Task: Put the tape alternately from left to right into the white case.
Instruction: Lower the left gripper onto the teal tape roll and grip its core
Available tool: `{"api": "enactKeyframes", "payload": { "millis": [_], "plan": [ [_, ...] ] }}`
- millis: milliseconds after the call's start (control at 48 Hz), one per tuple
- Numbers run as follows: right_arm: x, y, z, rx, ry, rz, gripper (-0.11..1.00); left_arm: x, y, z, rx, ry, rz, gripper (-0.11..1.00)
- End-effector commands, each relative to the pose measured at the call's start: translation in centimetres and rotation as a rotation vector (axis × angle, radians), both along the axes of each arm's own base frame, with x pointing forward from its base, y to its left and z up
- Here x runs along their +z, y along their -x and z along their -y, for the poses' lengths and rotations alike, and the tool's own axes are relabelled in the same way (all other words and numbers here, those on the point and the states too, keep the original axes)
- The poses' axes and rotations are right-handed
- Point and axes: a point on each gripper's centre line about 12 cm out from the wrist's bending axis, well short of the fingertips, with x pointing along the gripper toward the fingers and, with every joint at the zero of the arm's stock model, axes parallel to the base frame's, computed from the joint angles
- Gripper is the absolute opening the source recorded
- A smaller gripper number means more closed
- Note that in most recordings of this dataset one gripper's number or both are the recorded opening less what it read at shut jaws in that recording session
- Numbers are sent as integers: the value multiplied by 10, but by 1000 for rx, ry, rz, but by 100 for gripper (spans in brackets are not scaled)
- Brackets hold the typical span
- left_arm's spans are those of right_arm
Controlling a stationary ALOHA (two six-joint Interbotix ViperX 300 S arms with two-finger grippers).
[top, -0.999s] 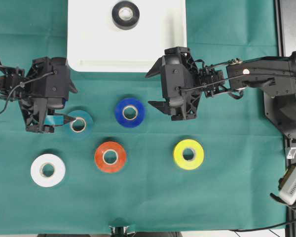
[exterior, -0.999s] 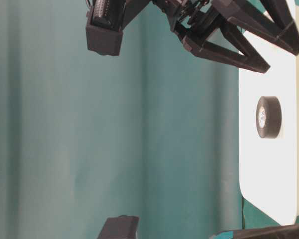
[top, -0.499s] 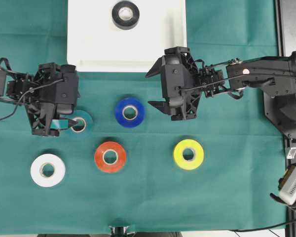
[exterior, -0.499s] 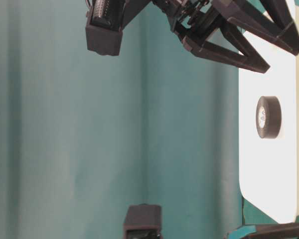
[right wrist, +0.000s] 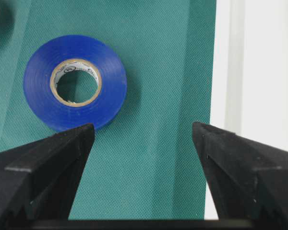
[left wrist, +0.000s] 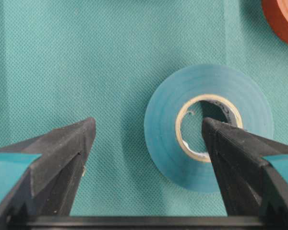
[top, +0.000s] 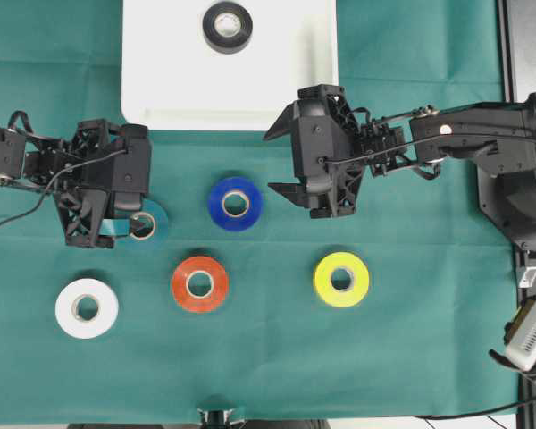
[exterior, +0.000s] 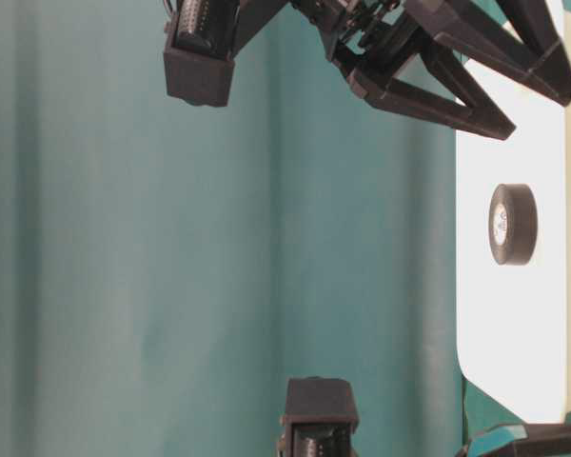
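My left gripper (top: 134, 206) is open and low over the teal tape (top: 154, 217). In the left wrist view one fingertip (left wrist: 221, 139) sits inside the teal tape's (left wrist: 163, 129) pale core and the other rests on the cloth beside the roll. My right gripper (top: 272, 161) hangs open with nothing between its fingers, between the blue tape (top: 235, 203) and the white case (top: 228, 121). The right wrist view shows the blue tape (right wrist: 75, 81) ahead to the left and the white case's rim (right wrist: 230, 72) to the right. A black tape (top: 227, 26) lies flat in the case.
On the green cloth lie the red-orange tape (top: 199, 284), yellow tape (top: 341, 279) and white tape (top: 87, 308). The right arm's base (top: 518, 179) and other gear stand past the cloth's right edge. The cloth's front edge (top: 268, 420) runs along the bottom.
My left gripper has shifted right and come down over the teal tape, so one finger now stands in its core. The right gripper and the other rolls have not moved.
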Motion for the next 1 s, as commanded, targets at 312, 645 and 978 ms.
{"api": "enactKeyframes", "payload": {
  "millis": [312,645,978],
  "plan": [
    [6,-4,-1,2,-4,22,87,1,-7,2,-2,2,18,93],
    [4,-3,-1,2,-3,18,87,3,-9,2,-2,3,24,91],
    [4,-3,-1,2,-3,18,87,0,-7,2,-7,-1,17,28]
  ]
}}
